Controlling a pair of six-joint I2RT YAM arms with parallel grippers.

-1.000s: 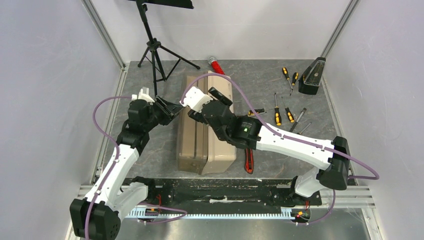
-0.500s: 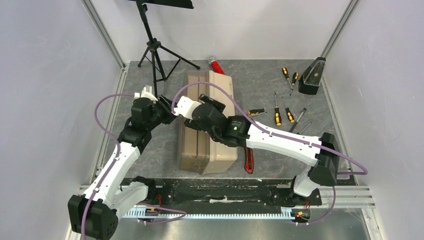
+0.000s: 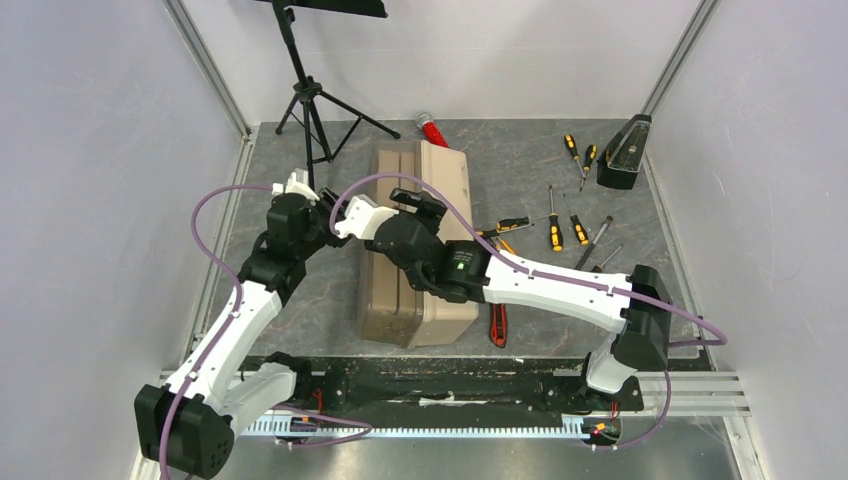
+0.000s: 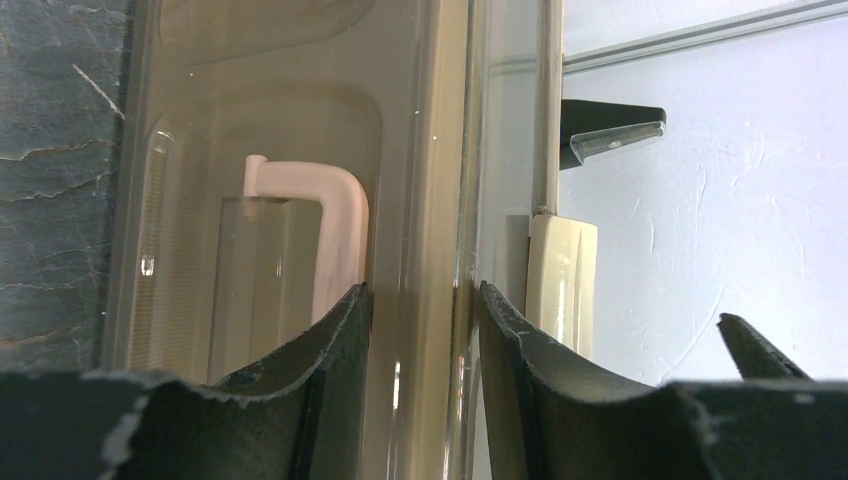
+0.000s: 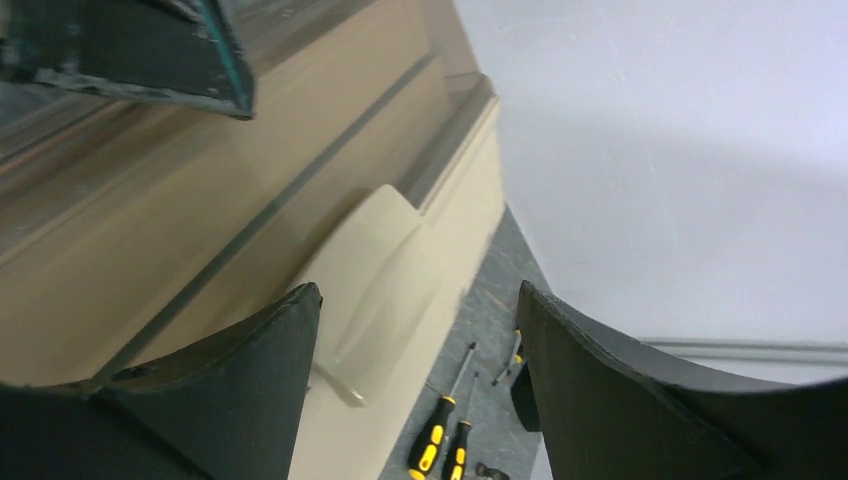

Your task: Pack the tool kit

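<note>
Grey stone tabletop (image 3: 520,150), white walls. One music stand (image 3: 310,100) stands far left. The left gripper (image 4: 420,295) pinches the rim of the one closed toolbox (image 3: 445,170), lying mid-table. The right gripper (image 5: 415,300) has turned a little above the box in the last second and hangs spread over its cream latch (image 5: 385,270), gripping nothing. Unlatching looks next; nothing is packed yet. One red cylinder (image 3: 432,130), one red knife (image 3: 497,325), five black-orange screwdrivers (image 3: 552,228), one metronome (image 3: 625,150).
</note>
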